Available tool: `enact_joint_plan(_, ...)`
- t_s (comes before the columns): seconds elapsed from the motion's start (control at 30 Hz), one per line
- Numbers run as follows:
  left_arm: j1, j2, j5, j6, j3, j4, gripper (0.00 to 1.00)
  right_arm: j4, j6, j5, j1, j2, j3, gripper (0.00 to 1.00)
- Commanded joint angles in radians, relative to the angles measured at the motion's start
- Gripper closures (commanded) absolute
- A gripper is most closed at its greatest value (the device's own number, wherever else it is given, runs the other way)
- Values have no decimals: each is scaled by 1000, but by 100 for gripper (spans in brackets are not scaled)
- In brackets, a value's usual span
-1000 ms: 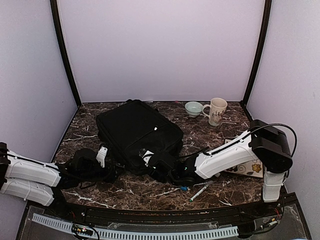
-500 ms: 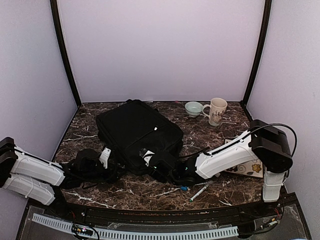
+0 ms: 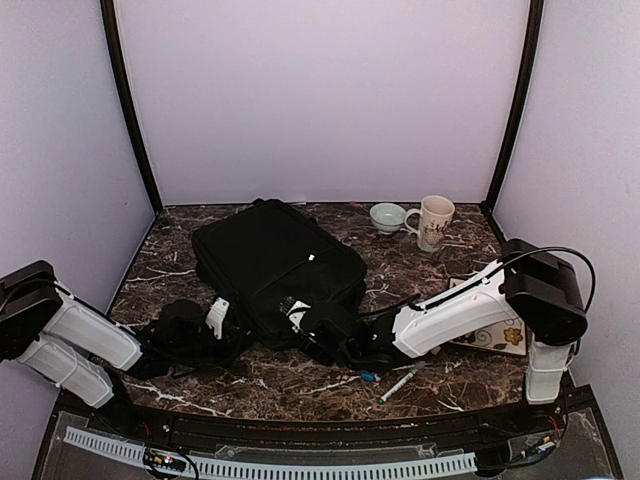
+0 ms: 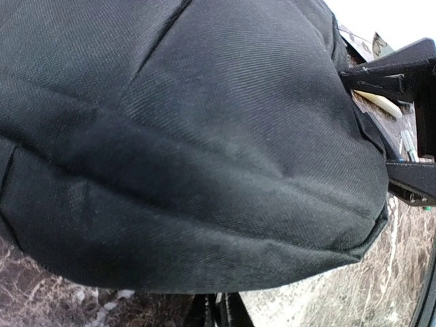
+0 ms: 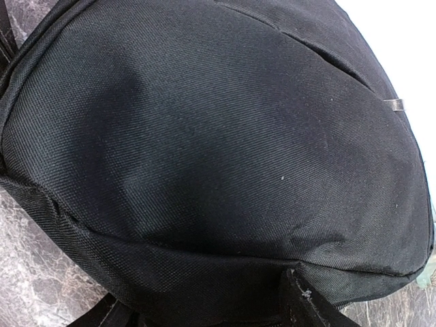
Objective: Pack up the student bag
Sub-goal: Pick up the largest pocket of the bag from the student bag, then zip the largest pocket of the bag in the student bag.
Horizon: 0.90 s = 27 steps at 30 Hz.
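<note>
The student bag, black and flat, lies in the middle of the marble table and fills both wrist views. My left gripper is at the bag's near-left edge. Its fingers are pressed together, shut, right under the bag's rim; I cannot see whether fabric is pinched between them. My right gripper is at the bag's near corner, open wide. One finger shows at the lower right, and the bag's bulging edge sits between the jaws. A silver zipper pull shows on the bag's top.
A mug and a small bowl stand at the back right. A floral-covered book lies under the right arm. Pens lie near the front edge. The bag's strap trails by the left gripper.
The left arm has slid right, up to the bag's near-left edge, and its gripper has gone from open to shut. The right gripper has stayed in place, narrowing slightly.
</note>
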State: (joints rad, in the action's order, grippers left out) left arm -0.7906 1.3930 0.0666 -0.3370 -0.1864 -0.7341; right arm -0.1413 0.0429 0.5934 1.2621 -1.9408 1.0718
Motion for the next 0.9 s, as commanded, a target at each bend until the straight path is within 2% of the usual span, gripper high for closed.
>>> enact_joint_plan(0.0, -14, -29, 0, 15, 5, -29, 100, -23, -18, 4, -18, 22, -16, 34)
enact_joint_plan(0.17, -32, -51, -56, 20, -30, 84, 100, -29, -30, -8, -18, 15, -10, 34)
enact_joint_plan(0.37, -158, -76, -132, 27, -129, 285, 100, -60, -58, -28, -18, -33, 31, 34)
enact_joint_plan(0.57, -254, -82, -178, 29, -199, 416, 100, -102, -90, -17, -28, -71, 69, 34)
enact_joint_plan(0.87, -348, 1, -25, -2, -262, 332, 100, -239, -143, -114, -60, -6, 13, 33)
